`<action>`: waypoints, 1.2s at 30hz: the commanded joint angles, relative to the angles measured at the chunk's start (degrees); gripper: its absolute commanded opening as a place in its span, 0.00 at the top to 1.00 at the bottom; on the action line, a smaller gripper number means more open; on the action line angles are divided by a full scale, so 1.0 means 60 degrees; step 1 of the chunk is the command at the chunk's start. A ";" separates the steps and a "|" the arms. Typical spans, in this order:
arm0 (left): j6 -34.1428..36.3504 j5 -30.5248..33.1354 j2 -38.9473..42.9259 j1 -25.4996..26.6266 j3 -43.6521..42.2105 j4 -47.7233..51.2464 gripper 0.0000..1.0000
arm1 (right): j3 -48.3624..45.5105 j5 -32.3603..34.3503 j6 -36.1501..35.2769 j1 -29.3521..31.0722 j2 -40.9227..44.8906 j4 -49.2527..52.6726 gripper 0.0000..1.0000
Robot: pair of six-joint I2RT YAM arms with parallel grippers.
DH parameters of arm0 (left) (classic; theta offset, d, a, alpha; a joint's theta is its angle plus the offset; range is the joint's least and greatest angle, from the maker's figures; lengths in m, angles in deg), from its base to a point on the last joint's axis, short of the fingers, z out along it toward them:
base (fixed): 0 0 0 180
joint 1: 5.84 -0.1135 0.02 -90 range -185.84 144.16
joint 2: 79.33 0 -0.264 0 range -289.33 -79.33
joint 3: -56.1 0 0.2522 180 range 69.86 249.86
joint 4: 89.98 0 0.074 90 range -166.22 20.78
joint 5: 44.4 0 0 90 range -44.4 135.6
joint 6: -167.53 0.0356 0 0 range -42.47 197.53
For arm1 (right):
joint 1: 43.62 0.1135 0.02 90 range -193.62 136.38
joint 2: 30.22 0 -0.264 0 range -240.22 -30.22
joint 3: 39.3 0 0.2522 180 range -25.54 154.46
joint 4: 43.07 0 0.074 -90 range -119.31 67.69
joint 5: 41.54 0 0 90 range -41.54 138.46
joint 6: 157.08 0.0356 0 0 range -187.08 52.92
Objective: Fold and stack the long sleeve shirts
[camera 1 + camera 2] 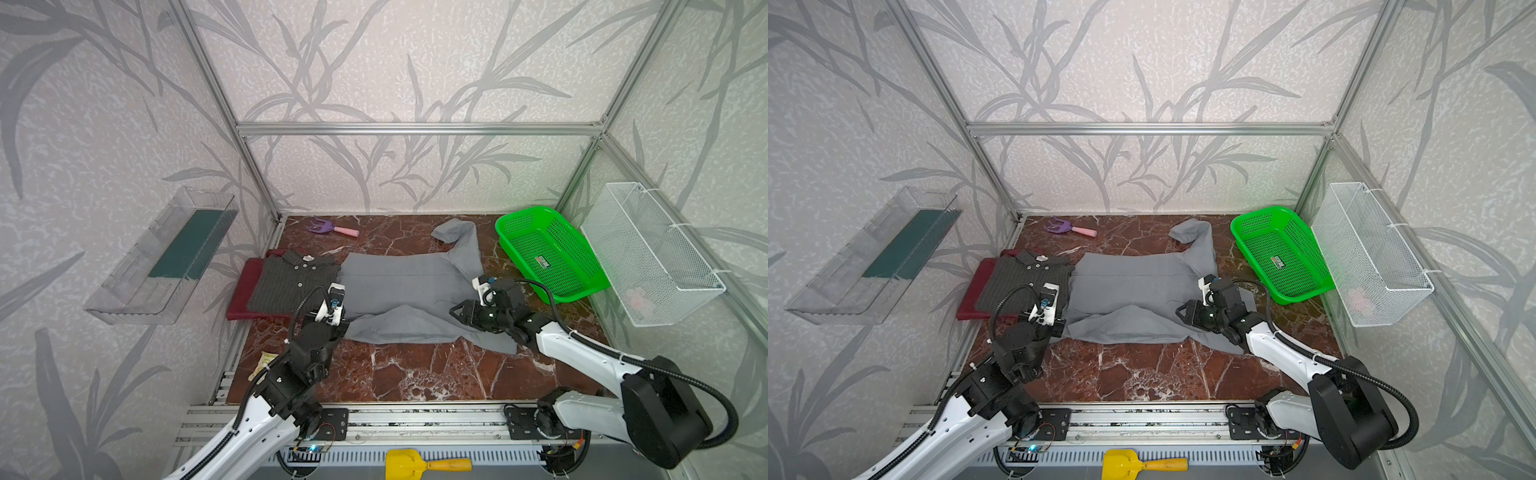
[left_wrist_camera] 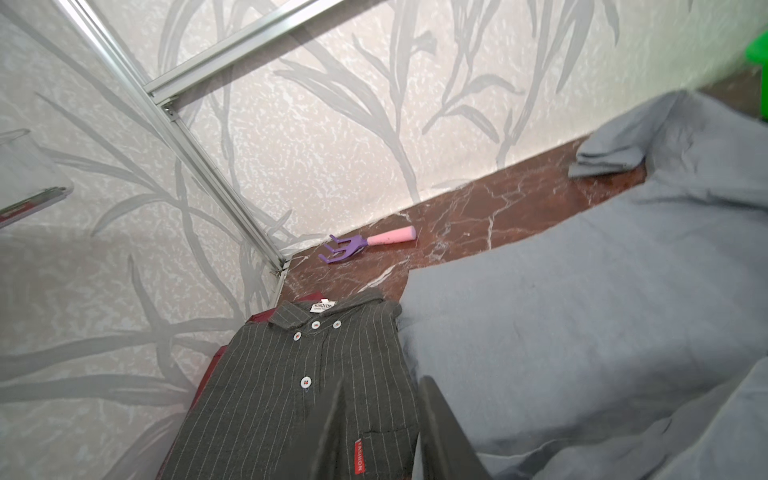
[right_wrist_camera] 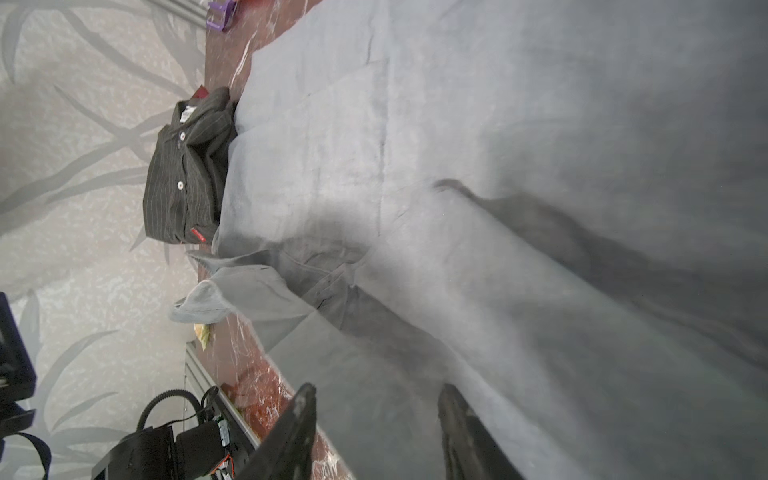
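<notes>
My L claw [image 2: 382, 386] hangs released, jaws apart, over the right edge of the pinstripe shirt [image 1: 291, 286], folded atop the maroon shirt [image 1: 243, 291] at left, while my R claw [image 3: 377, 390], also released, hovers over the light grey shirt [image 1: 407, 291] spread at ctr.

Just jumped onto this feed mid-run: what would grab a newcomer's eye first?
The light grey shirt sprawls across the middle of the marbled table, one sleeve curling toward the back wall. The bright green basket stands out at the back right. At the left edge, the dark pinstriped shirt lies folded on top of the maroon shirt.
</notes>
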 commanded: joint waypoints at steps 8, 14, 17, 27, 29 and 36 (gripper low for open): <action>-0.2055 0.0006 0.1366 -0.0020 0.0581 0.1759 0.57 | 0.0702 -0.0489 -0.0981 0.1434 -0.0478 -0.0479 0.52; -0.2141 0.0684 0.1212 -0.0041 0.0503 0.2019 0.38 | 0.0756 -0.0201 -0.1809 0.2049 -0.0340 0.0875 0.52; -0.2542 0.0356 0.1124 -0.0077 0.0494 0.2098 0.32 | 0.0683 0.0768 -0.1984 0.2260 0.0122 0.2191 0.52; -0.2830 0.0561 0.1969 -0.0352 -0.0001 0.2050 0.22 | 0.1810 0.3613 -0.1541 0.2590 0.2522 0.5028 0.42; -0.2903 0.0772 0.2239 -0.0354 -0.0156 0.1904 0.19 | 0.1979 0.3404 -0.0891 0.2842 0.2531 0.4657 0.41; -0.3120 0.0811 0.1838 -0.0375 -0.0093 0.2002 0.01 | 0.2595 0.3954 0.0829 0.4991 0.1013 0.2278 0.43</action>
